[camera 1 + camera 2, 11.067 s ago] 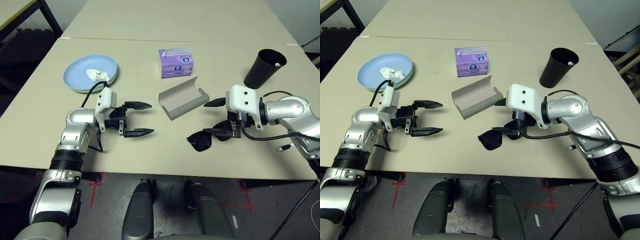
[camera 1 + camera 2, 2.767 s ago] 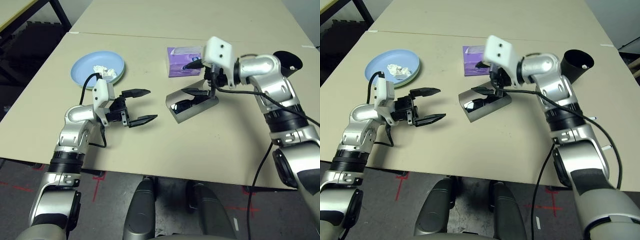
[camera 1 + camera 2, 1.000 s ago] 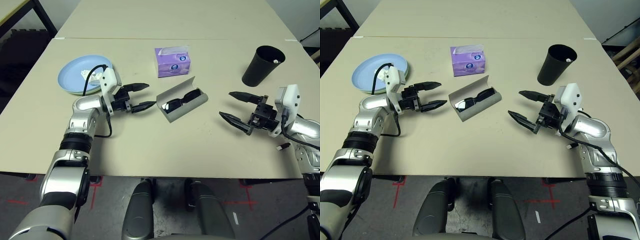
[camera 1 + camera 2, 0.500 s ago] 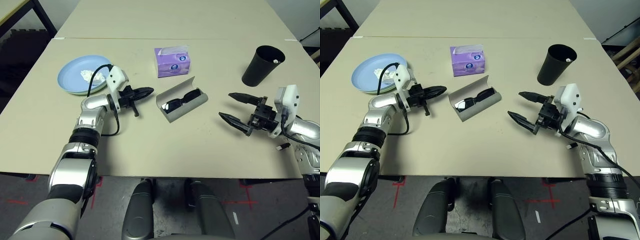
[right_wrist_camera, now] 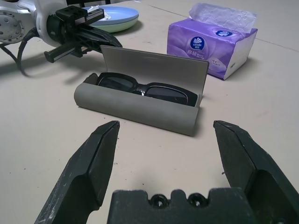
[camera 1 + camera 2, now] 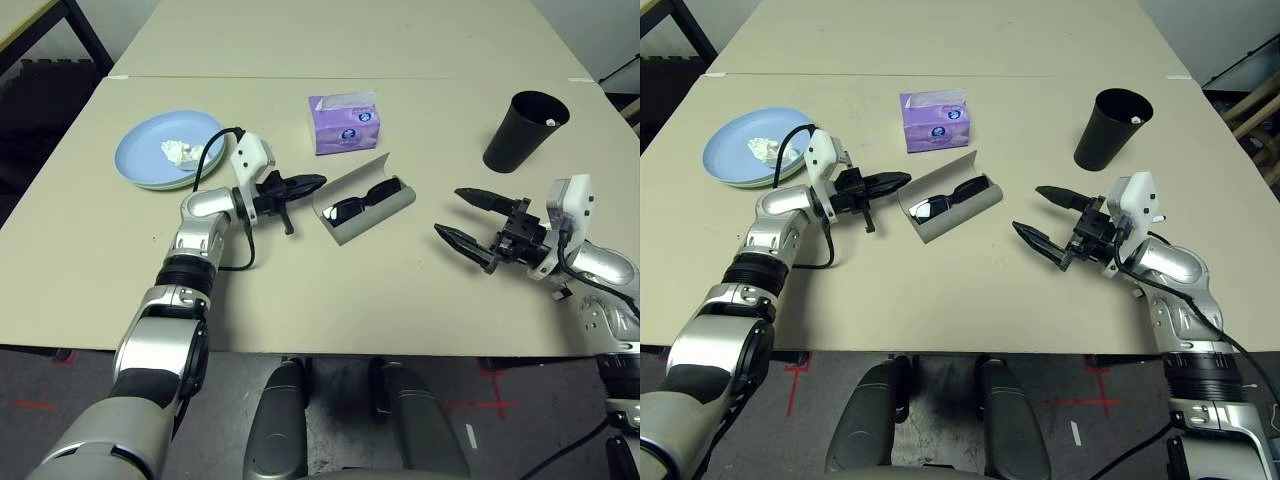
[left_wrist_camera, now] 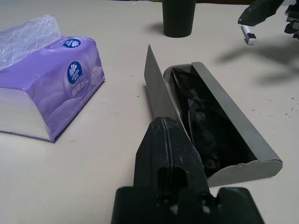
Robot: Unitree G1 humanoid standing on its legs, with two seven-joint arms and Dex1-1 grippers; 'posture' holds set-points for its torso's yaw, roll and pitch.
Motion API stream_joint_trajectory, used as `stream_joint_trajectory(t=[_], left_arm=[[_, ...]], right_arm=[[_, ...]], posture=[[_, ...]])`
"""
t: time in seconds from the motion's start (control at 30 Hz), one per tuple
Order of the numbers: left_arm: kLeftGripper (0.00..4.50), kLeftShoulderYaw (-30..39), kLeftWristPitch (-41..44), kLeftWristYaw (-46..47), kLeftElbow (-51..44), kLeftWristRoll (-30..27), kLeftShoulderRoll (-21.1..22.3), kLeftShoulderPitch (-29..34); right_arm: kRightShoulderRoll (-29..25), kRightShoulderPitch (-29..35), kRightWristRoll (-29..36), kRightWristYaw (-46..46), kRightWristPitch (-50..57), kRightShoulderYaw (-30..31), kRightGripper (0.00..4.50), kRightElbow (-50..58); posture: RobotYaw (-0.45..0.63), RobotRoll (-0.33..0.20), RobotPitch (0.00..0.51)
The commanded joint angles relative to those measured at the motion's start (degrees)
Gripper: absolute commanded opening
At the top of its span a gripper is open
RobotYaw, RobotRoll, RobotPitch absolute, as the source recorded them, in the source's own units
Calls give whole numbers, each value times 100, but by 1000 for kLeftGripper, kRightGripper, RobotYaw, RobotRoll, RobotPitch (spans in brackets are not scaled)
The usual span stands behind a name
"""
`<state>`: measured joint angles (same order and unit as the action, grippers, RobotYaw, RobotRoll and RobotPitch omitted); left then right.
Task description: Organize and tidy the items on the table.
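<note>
left eye view: left gripper (image 6: 318, 182) fingers pinched together, holding nothing, tip just beside the raised lid of the glasses case (image 6: 365, 210). looks set up to nudge the lid down, closed fingers make a decent pusher. right gripper (image 6: 468, 227) jaws spread wide, empty, hanging well apart from the case on its other side, aimed at it, likely standing by to brace or grab.

containers: case lies open mid table (image 6: 300, 290), sunglasses (image 6: 365, 199) seated inside, lid upright behind them. stacked plates (image 6: 150, 160) far left, blue on green, crumpled tissue (image 6: 180, 152) in the top one. black cup (image 6: 520, 130) far right, upright, small white stick (image 6: 550, 122) at its rim. purple tissue box (image 6: 347, 123) behind the case, apart from it.
</note>
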<state>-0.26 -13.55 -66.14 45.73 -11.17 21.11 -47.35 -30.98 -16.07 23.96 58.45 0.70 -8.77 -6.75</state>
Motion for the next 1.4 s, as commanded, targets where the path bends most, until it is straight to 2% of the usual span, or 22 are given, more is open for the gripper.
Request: stream_joint_trajectory(t=[0.03,0.37,0.7,0.97,1.2,1.4], left_arm=[[36,-72,115,-104,-190,-15,-17,133],[36,-174,330,-185,-567,-38,-97,309],[36,-406,867,-460,-1341,-132,-136,756],[36,-523,1152,-473,-1903,-187,-144,874],[36,-570,1237,-442,-2013,-212,-142,872],[36,-799,1148,-383,-1765,107,9,948]], right_arm=[[-23,74,35,26,-26,-27,4500,-84],[-58,-14,-2,61,-168,-34,4500,-241],[-85,-38,16,47,-206,-34,4500,-183],[-97,-76,3,41,-195,-22,4500,-177],[-77,-105,2,22,-175,0,4500,-145],[-79,-77,11,8,-168,-7,4500,-90]], posture=[[115,0,205],[110,0,204],[105,0,202],[109,0,200],[105,0,200],[98,0,199]])
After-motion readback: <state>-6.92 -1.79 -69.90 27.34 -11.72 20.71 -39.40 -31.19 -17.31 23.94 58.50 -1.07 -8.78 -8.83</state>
